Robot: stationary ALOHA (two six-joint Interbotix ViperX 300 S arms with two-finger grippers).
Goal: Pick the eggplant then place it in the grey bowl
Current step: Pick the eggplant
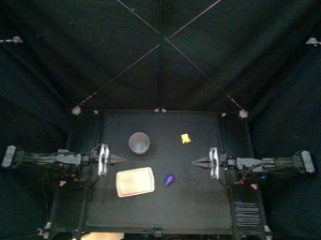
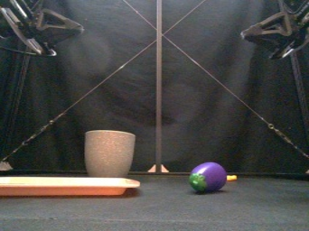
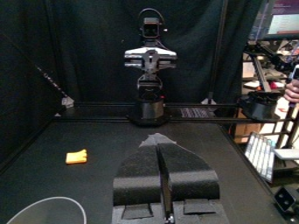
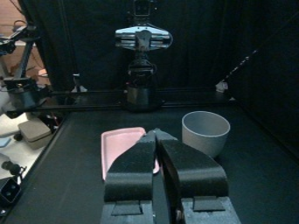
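Both arms rest at the table's sides, leaving the middle free. The left pincer (image 1: 103, 163) has its jaws pressed together on nothing, and so does the right pincer (image 1: 211, 164). One flat pink plastic tray (image 1: 134, 183) lies between them, nearer the left pincer. One tall grey speckled cup (image 1: 139, 142) stands behind the tray, mouth up, ready to take the drop. One purple toy eggplant with a green cap (image 1: 171, 178) lies untouched on its side just beside the tray, closer to the right pincer. One small yellow toy (image 1: 185, 139) sits farther back.

Dim, even light, perhaps from above, with faint shadows throughout.
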